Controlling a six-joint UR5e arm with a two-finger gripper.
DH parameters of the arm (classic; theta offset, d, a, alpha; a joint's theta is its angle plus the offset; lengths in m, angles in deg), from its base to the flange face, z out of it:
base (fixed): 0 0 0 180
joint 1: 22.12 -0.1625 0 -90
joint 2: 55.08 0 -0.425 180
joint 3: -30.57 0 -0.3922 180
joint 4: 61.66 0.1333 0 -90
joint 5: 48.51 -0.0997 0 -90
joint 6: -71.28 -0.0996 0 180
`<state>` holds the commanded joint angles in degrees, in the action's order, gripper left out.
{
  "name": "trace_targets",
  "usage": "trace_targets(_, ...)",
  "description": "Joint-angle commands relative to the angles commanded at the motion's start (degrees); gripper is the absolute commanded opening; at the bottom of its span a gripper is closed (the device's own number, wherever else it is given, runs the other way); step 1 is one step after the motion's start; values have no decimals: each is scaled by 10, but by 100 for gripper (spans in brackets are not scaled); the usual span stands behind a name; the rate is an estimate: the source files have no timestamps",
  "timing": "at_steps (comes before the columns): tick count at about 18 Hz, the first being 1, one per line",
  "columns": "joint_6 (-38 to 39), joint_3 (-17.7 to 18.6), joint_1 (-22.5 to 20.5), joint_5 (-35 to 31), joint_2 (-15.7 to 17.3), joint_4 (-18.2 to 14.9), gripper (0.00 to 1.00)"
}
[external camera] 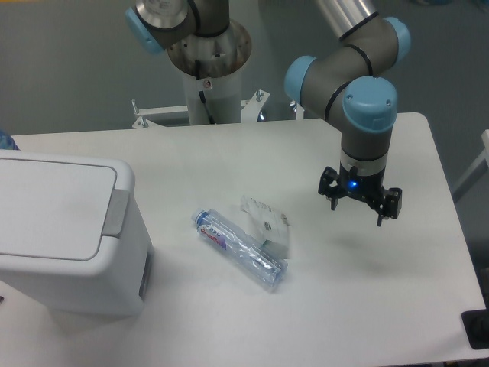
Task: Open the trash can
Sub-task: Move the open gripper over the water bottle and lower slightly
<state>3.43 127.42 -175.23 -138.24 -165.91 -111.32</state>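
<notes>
A robotics laboratory or test cell. The setting is indicated by an industrial-style arm [348, 73] with grey tubular links and light-blue joint caps, mounted on a white pedestal [210, 69] bolted to a metal base plate behind and to the left of the gripper [359, 200]. The work surface is a plain white table [229, 321] with rounded corners, standing on a bare grey floor [61, 69] seen beyond the tool. A small blue indicator light glows on the wrist just above the gripper. The few objects left of the tool, a white trash can [65, 229], a clear plastic bottle [241, 248] and a crumpled wrapper [267, 222], are laid out as test props.
</notes>
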Motion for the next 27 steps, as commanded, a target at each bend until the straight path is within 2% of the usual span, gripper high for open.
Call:
trace_targets(10, 12, 3, 1, 19, 3, -4, 100)
trace_targets(15, 143, 1, 6, 95, 15, -4, 100)
trace_targets(19, 264, -10, 38, 135, 25, -4, 100)
trace_targets(24, 397, -80, 80, 188, 25, -5, 100)
trace_targets(27, 450, -110, 106, 193, 32, -4, 100)
